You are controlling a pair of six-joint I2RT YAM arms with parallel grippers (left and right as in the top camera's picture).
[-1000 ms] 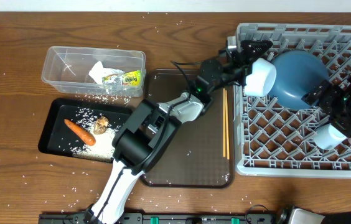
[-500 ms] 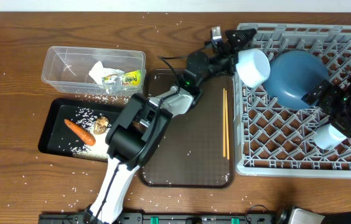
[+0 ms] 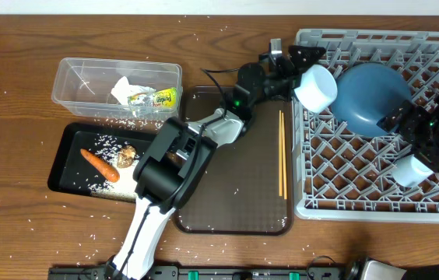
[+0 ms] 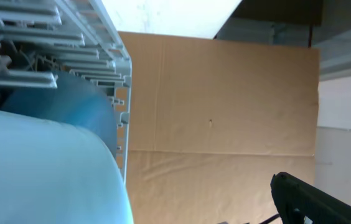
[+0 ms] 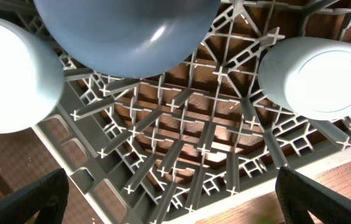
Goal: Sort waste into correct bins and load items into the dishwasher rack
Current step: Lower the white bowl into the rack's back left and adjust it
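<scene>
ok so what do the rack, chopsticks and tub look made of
Rack: grey moulded plastic, matte, by its lattice ribs.
Chopsticks: likely wood or bamboo, pale tan, thin.
Tub: clear plastic; its contents show through the walls.

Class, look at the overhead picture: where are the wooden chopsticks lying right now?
In the overhead view the chopsticks lie lengthwise on the brown tray, near its right edge, just left of the grey rack.
</scene>
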